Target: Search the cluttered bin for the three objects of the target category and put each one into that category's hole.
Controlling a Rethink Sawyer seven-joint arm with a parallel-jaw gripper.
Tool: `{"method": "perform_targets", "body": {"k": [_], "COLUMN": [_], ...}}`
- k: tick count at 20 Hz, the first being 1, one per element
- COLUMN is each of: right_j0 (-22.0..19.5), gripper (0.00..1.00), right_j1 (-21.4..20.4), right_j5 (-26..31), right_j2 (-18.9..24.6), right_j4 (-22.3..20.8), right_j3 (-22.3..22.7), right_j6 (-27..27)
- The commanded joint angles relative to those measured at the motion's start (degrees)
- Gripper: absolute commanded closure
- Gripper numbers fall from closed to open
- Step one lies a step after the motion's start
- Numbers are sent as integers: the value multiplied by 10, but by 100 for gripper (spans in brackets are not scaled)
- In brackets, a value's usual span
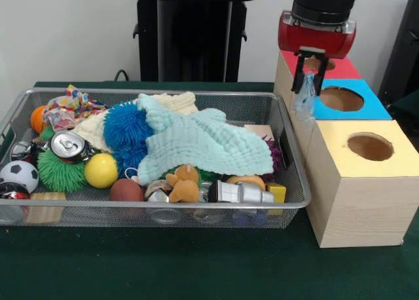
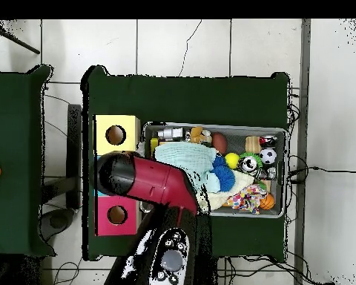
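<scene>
The wire-mesh bin [image 1: 157,92] sits on the green table, full of clutter; it also shows in the overhead view [image 2: 279,133]. Three wooden boxes stand to its right, with a red top [image 1: 340,69], a blue top [image 1: 370,109] and a yellow top [image 1: 393,161], each with a round hole. My gripper [image 1: 306,89] hangs over the near edge of the red and blue boxes. It is shut on a crumpled clear plastic item [image 1: 304,105] that dangles beside the blue box. In the overhead view the arm [image 2: 147,182] hides the gripper and the blue box.
In the bin lie a mint cloth [image 1: 203,143], a blue fuzzy ball [image 1: 123,126], a yellow ball [image 1: 101,170], a drink can [image 1: 68,146], a green fuzzy ball [image 1: 57,174], a soccer ball [image 1: 18,175], a brown plush toy [image 1: 184,184] and a silver can [image 1: 243,193].
</scene>
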Motion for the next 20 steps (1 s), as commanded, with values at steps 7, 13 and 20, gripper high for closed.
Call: {"method": "perform_targets", "body": {"k": [7,13,20], "right_j0": [64,57,46], "gripper": [100,100,100], "right_j1": [46,41,42], "right_j5": [-66,-73,-97], "right_j2": [42,47,59], "right_j4": [34,55,74], "right_j3": [62,79,103], "right_j6": [174,168,157]}}
